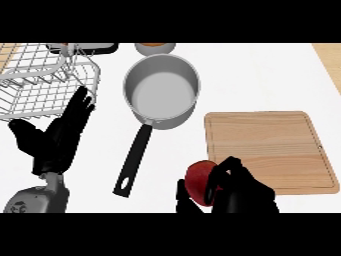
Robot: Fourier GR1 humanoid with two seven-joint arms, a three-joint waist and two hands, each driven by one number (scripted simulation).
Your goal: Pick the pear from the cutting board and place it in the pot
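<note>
1. white counter [276, 75] holds our pot [161, 90], cutting board [269, 147].
2. right hand [236, 192] fingers curl round red pear [197, 182], just off board's left edge.
3. left hand [55, 137] rests open, straight.
4. risk: pear clips pot rim w/ low carry.

A wire dish rack [36, 82] sits at the far left corner of the white counter [276, 75], its near end tilted toward the middle. Behind it, at the far edge, lies a dark flat object [92, 48] (only a strip shows, so what it is cannot be told). Just right of that, also at the far edge, a round bowl-like rim [155, 47] shows partly.
</note>
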